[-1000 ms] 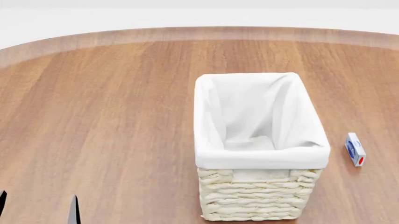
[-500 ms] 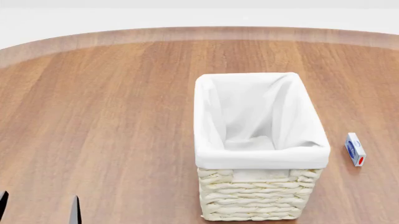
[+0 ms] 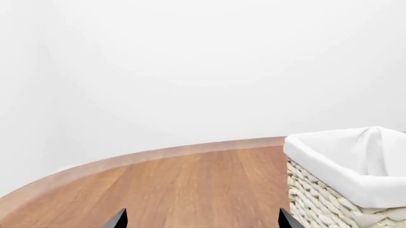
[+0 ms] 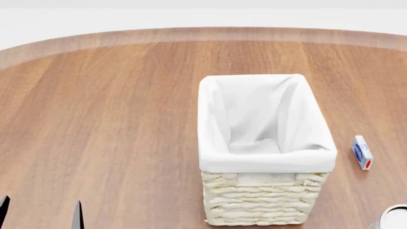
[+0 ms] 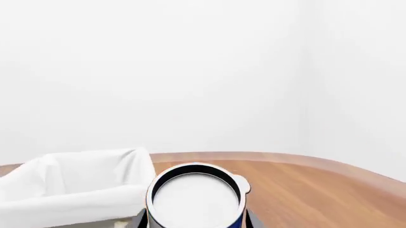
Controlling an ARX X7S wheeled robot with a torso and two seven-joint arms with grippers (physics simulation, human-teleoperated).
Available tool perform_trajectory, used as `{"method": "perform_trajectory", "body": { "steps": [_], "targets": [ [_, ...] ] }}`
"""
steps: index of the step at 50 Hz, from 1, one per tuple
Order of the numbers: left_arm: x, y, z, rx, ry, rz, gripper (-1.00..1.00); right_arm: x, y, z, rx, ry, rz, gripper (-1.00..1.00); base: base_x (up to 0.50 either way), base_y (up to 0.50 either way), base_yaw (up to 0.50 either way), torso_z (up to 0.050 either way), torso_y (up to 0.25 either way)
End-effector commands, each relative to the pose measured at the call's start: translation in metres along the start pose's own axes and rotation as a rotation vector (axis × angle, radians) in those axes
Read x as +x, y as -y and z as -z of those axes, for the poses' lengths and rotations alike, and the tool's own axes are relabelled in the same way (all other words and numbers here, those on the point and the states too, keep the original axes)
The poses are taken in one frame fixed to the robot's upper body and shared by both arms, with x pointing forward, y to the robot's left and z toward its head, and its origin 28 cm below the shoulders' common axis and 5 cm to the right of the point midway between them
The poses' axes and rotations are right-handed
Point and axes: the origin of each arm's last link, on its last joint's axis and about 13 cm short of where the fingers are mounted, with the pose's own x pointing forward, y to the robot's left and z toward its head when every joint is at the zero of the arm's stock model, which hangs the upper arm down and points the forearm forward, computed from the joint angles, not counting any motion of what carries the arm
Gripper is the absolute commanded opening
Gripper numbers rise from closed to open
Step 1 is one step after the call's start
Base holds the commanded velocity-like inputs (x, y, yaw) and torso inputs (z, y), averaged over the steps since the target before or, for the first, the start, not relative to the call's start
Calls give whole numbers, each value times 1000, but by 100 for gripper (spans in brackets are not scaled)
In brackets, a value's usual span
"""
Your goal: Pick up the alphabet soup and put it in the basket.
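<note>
The alphabet soup [image 5: 195, 197] shows its white top and a strip of blue label in the right wrist view. It sits between the two fingers of my right gripper [image 5: 195, 221], which is shut on it. Its top edge also shows in the head view [image 4: 394, 214] at the bottom right corner, right of the basket [image 4: 264, 200]. The basket is cream wicker with a white liner and stands in the middle of the table. It also shows in the right wrist view [image 5: 76, 199] and the left wrist view [image 3: 330, 194]. My left gripper [image 4: 39, 214] is open and empty at the bottom left; its tips show wide apart in the left wrist view [image 3: 201, 221].
A small blue and white box [image 4: 362, 152] lies on the round wooden table [image 4: 114, 109] right of the basket. The table's curved edge runs along the back, with white wall beyond.
The can's white top has come into the head view at the bottom right corner. The left gripper's tips have barely moved in the view.
</note>
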Motion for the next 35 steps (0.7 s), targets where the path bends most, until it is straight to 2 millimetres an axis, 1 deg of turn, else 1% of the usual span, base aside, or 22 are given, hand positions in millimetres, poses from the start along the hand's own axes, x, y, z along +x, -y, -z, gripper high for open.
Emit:
{"method": "perform_trajectory", "body": {
  "steps": [1,8,11,12,13,14,17,19,20,22,26,27,30,35],
  "targets": [
    [1,-1,0,0,-2,-3,100,29,-14,-39,-32,87,-48,-100,0,0,0,0,0],
    [2,0,1,1,-6,0,100,53,-28,-56,-30,114,-93,-100,0,0,0,0,0],
    [2,-1,1,-1,-6,-1,100,59,-31,-61,-23,121,-108,-100,0,0,0,0,3],
    [1,-1,1,-3,-4,-4,100,69,-37,-69,-28,136,-133,-100,0,0,0,0,0],
    [1,-1,1,-3,-4,-4,100,69,-38,-69,-28,136,-133,-100,0,0,0,0,0],
    [1,-2,0,-4,-4,-6,100,76,-42,-73,-21,141,-149,-100,0,0,0,0,0],
    [2,-1,0,-4,-5,-4,100,87,-50,-82,-16,158,-180,-100,0,0,0,0,0],
    [2,-1,1,-2,-5,-4,100,89,-51,-83,-17,157,-184,-100,0,0,0,0,0],
    [2,-1,1,-4,-6,-4,100,98,-57,-90,-18,167,-212,-100,0,0,0,0,0],
    [2,-1,1,-6,-10,-2,100,107,-62,-98,-4,192,-239,-100,0,0,0,0,0],
    [3,0,1,-3,-10,2,100,118,-69,-106,-13,211,-269,-100,0,0,0,0,0],
    [3,0,1,-4,-11,1,100,123,-72,-110,-12,221,-278,-100,0,0,0,0,10],
    [3,-1,2,-3,-12,-4,100,133,-78,-117,-12,236,-296,-100,0,0,0,0,0],
    [3,0,3,-3,-15,-1,100,149,-86,-120,-10,248,-305,-100,0,0,0,0,0]
  ]
}}
